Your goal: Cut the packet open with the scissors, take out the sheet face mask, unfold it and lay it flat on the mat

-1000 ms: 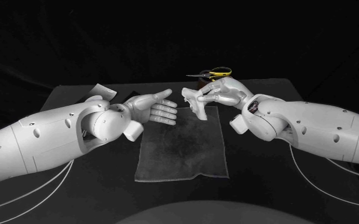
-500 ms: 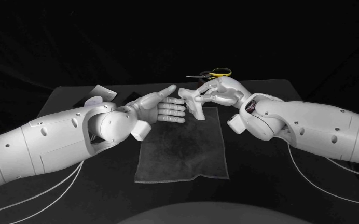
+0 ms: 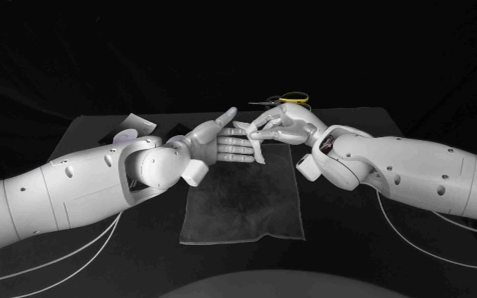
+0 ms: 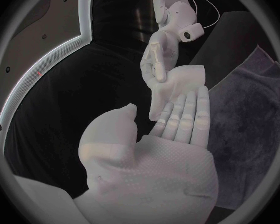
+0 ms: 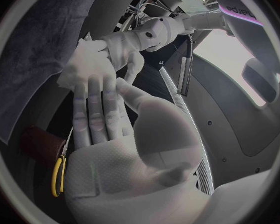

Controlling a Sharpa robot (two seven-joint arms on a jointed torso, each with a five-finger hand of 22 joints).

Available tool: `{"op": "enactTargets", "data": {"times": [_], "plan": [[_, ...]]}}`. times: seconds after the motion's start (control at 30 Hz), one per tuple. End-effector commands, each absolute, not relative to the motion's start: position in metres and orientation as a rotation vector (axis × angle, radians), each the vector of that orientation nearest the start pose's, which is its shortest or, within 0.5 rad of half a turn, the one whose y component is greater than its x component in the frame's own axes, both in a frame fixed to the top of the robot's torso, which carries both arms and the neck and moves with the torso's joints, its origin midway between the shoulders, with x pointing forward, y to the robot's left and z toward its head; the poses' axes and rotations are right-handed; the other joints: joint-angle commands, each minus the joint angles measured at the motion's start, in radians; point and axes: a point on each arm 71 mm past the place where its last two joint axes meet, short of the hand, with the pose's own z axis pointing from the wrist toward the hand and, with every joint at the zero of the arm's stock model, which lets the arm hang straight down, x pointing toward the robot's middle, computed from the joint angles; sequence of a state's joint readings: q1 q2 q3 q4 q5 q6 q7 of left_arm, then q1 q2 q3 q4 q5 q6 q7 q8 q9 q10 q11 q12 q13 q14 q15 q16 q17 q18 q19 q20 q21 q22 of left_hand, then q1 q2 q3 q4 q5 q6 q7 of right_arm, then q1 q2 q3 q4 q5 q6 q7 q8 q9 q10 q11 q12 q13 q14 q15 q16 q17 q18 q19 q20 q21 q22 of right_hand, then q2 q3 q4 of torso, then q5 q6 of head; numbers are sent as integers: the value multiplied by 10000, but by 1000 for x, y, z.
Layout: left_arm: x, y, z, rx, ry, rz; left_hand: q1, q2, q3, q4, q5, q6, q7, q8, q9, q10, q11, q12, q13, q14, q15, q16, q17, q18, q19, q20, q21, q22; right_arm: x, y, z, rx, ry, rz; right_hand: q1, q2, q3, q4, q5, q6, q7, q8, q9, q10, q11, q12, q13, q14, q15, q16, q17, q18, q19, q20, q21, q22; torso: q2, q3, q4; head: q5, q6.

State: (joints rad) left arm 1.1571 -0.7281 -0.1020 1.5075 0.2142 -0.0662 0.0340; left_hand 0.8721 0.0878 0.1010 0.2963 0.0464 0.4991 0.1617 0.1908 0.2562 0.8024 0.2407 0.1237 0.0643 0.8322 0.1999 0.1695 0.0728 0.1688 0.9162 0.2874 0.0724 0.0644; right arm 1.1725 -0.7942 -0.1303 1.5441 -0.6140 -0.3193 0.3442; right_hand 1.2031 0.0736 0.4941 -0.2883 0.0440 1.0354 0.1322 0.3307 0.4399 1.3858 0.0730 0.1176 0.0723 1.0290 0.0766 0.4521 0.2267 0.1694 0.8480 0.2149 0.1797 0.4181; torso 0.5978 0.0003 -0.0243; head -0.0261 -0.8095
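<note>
— So which step is this, do you reckon?

— The unfolding, I'd say. The sheet mask [image 4: 180, 82] is out and in the air, a folded white wad held up over the far end of the mat [image 3: 243, 201], right where the two hands meet.

— Who has it?

— The right hand [image 3: 281, 125] does: thumb and fingertips pinch one edge. The left hand [image 3: 220, 143] is flat against it, fingers [image 4: 187, 112] straight and pressed side by side, thumb standing up and apart. It touches the wad, but I wouldn't call that a grip.

— And next?

— My guess is that the left thumb has to come down on a free edge. Then the hands must draw apart gently — a thin, limp sheet like that looks likely to cling to itself or tear. After that it goes down flat on the mat.

— And the cutting?

— Done, I'd judge. The scissors [image 3: 289, 96] lie behind the right hand, yellow handles to the right, by a dark holder [image 5: 35, 143]. The packet [image 3: 136, 121] lies at the far left of the table [image 3: 373, 118], well apart from both hands. I can't make out its cut edge from where I stand.

— Count it all for me.

— One mask, one pair of scissors, one packet, one mat, one holder — and two hands, both at the mask.
</note>
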Motion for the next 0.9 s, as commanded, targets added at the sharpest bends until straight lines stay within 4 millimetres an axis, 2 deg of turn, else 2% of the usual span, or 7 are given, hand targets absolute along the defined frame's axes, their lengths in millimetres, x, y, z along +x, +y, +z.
{"op": "enactTargets", "data": {"times": [0.03,0.17,0.4,0.6,0.7,0.8,0.9], "plan": [[458,139,-243,-15393,19561,-16541,-155,129,-315,-2,14,-487,1332,-237,-249,-343,82,-152,-10,-399,72,-255,-40,2,-249,9,-97,-6,455,-158,-207,3051,16400,13928,98,12,56,-2,43,71,23,37,10,31,-19,-36,9,69,-25,-57,10,134,-2,-36,47,16,0,-1,9,13,24],[461,142,-246,-15674,19407,-16233,-215,250,-586,-5,13,-718,1351,-350,-386,-558,123,-175,2,-824,128,-452,-56,-63,-447,10,-97,-4,451,-152,-202,2330,16172,13832,112,-21,96,-7,43,79,23,47,15,43,-22,-43,13,75,-31,-63,16,133,-11,-38,62,35,1,-4,3,5,41],[464,144,-248,-15950,19392,-15963,-255,330,-746,-3,13,-678,1359,-338,-391,-625,133,-147,8,-914,144,-517,-50,-84,-523,10,-91,0,448,-144,-200,1201,16290,13336,117,-55,121,-8,43,86,24,54,18,51,-23,-49,16,77,-35,-68,21,131,-18,-37,75,51,2,-6,13,20,43],[464,143,-249,-16001,19498,-16021,-268,366,-806,-3,13,-613,1360,-312,-372,-637,135,-128,12,-910,147,-530,-44,-90,-548,9,-89,1,447,-135,-203,-421,16606,12251,107,-177,184,5,41,50,56,52,23,-15,7,-120,8,19,-3,-118,28,124,-74,-24,101,98,5,-7,4,40,44],[464,142,-248,-16026,19544,-16111,-271,378,-823,-3,13,-595,1359,-304,-367,-640,135,-121,13,-905,147,-533,-42,-92,-556,9,-89,1,447,-129,-204,-1166,16665,11584,178,-322,232,10,40,-90,152,-31,-5,-334,98,-327,-47,27,12,-112,60,121,-108,-10,139,150,4,-7,7,43,54],[464,141,-248,-16035,19580,-16201,-273,406,-860,-5,13,-554,1360,-286,-358,-637,133,-102,16,-860,145,-531,-33,-92,-565,7,-84,3,448,-125,-205,-1595,16724,11090,77,-509,223,65,39,-383,296,-297,-139,-753,262,-543,-80,-103,123,-103,112,101,-241,60,95,150,1,-11,11,33,55],[463,141,-248,-16036,19596,-16257,-273,425,-884,-5,13,-512,1358,-269,-344,-634,132,-89,18,-832,143,-529,-27,-90,-566,6,-80,5,448,-121,-206,-1960,16787,10775,-428,-1022,47,190,36,-882,551,-757,-381,-1372,511,-586,-107,-321,265,-48,201,103,-406,169,-38,67,4,-14,11,44,62]]}}
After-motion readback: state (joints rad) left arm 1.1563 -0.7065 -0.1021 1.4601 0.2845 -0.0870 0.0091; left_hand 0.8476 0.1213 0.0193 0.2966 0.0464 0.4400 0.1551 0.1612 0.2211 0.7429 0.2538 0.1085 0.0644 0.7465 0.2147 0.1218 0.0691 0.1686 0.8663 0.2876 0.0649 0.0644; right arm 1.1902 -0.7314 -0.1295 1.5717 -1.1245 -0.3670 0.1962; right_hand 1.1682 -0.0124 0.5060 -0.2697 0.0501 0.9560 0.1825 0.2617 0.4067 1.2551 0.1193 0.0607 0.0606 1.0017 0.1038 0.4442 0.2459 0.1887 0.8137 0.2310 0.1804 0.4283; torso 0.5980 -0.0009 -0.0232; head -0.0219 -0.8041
